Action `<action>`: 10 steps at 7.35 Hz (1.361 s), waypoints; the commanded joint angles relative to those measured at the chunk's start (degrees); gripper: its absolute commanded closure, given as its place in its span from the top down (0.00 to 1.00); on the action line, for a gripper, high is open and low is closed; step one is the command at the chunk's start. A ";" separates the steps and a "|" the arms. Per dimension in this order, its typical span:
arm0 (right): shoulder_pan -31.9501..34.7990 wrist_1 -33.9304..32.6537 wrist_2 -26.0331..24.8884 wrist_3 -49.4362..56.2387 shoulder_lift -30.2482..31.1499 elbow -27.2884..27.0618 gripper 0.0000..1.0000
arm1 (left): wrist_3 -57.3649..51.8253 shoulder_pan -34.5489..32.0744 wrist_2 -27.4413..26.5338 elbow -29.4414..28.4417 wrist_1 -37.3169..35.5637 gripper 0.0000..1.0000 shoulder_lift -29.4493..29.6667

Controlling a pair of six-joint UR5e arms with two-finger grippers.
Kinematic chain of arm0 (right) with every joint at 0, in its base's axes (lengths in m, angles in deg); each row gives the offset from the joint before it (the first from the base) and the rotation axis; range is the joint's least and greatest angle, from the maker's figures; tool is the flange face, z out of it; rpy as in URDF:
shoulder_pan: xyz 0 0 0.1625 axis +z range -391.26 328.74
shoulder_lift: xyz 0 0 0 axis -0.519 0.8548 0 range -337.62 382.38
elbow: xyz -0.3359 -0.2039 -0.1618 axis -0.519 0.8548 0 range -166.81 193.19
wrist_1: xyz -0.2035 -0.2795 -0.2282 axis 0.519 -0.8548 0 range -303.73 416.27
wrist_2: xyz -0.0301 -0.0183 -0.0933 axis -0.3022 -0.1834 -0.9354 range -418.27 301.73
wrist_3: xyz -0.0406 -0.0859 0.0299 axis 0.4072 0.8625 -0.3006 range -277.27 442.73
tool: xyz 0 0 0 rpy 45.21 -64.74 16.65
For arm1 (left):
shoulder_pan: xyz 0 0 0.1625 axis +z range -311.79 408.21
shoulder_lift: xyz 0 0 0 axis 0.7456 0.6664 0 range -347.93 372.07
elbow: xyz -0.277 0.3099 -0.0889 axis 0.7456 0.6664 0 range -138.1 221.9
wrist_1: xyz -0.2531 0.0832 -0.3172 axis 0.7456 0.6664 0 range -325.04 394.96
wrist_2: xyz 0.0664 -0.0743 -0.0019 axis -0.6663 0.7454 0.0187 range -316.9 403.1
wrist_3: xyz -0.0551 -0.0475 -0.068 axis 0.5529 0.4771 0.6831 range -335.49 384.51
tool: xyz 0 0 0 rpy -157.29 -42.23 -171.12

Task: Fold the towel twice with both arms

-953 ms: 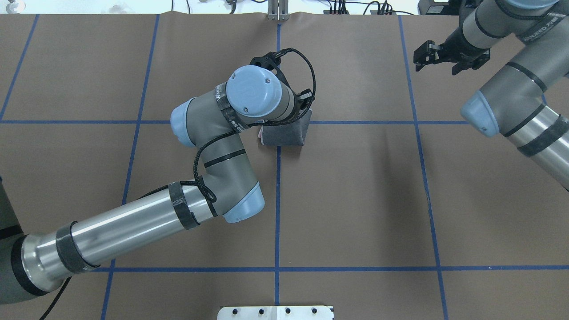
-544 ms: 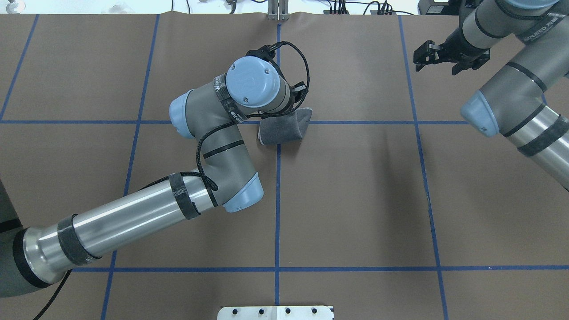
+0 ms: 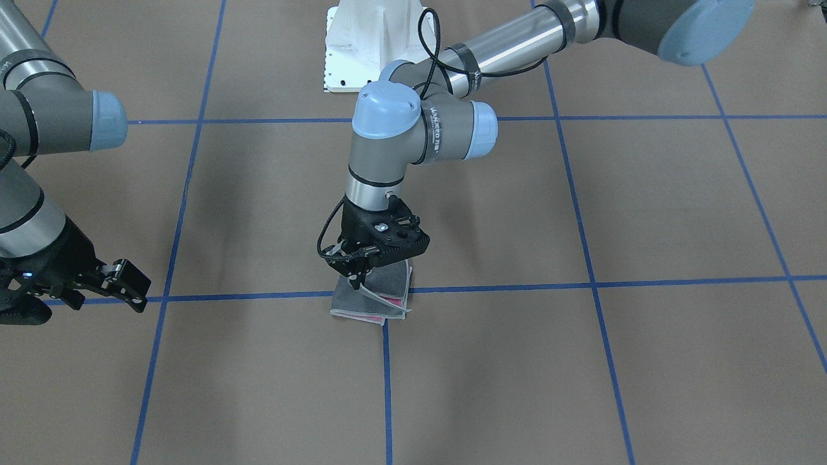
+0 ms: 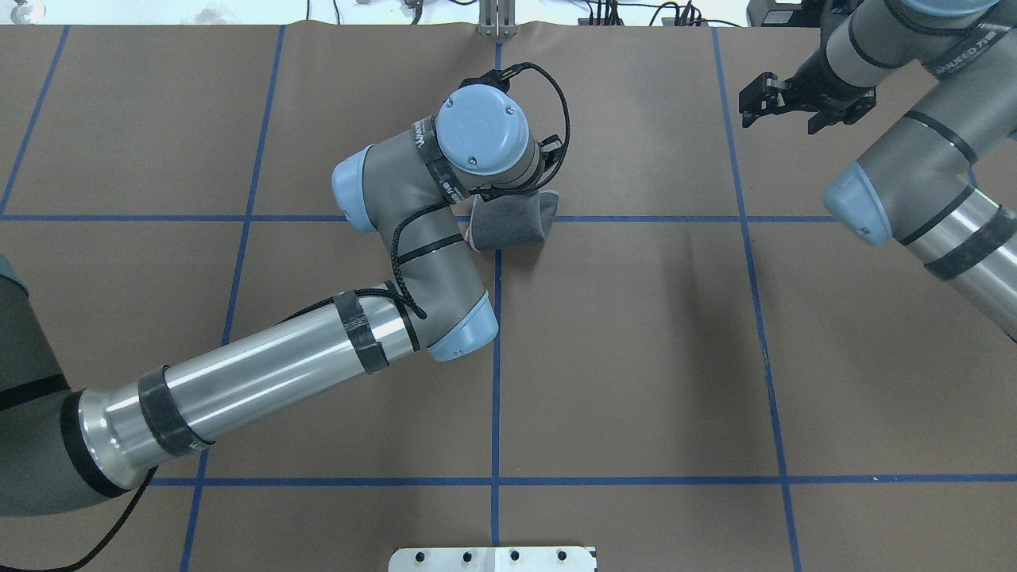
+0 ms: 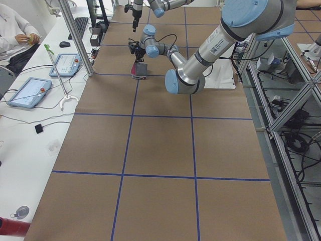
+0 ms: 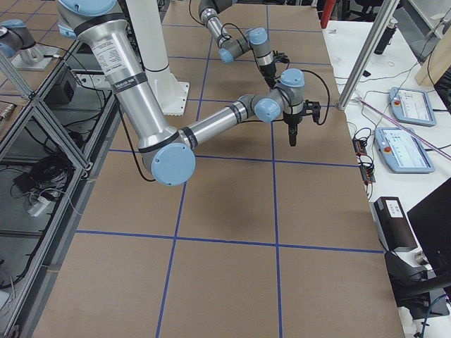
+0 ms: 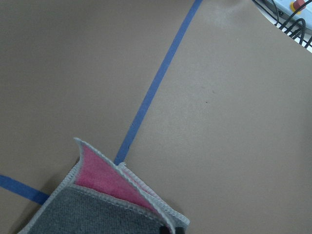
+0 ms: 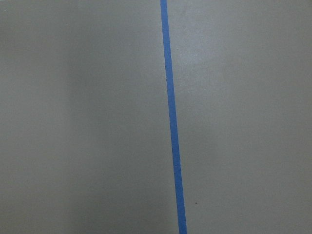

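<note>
At the middle of the table [image 4: 636, 357], where two blue tape lines [image 4: 496, 357] crossed, the towel [image 4: 512, 226] was found as a small layered packet. Its dark grey face was turned outward, and pink showed between the layers at the open edges. The left fingers [image 3: 357, 276] were pointed down at a slant onto the packet and appeared to be closed on a lifted upper layer. The light edging of that layer could be seen raised off the layers beneath in the front-facing and left wrist views.

This grip was judged to let the top layer be laid squarely on the stack rather than dropped askew. The left arm [image 4: 262, 373] was bent over the packet, so part of the cloth was hidden from overhead.

The right fingers [image 4: 751, 97] were spread wide with nothing between them. They were held well apart from the towel, over bare table on the robot's right. The right arm [image 4: 937, 167] was judged to be parked there to leave room. The second fold was taken to be nearly complete, with only the release outstanding.
</note>
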 commanded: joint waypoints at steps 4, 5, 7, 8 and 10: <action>-0.04 0.00 -0.07 0.22 0.09 0.05 1.00 | 0.03 -0.22 -0.09 -2.30 -0.30 0.00 1.27; 0.05 0.00 -0.07 0.22 0.00 0.05 1.00 | 0.03 -0.22 -0.44 -2.39 -0.31 0.15 1.27; 0.05 0.00 -0.07 0.31 0.00 0.05 1.00 | 1.33 -0.14 -2.10 -2.83 0.04 0.54 1.36; -0.04 0.00 -0.07 0.31 0.00 0.05 1.00 | 2.74 -0.14 -2.20 -2.83 0.31 0.67 1.36; -0.04 0.00 -0.07 0.31 0.00 0.05 1.00 | 2.75 -0.22 -2.11 -2.83 0.57 0.99 1.54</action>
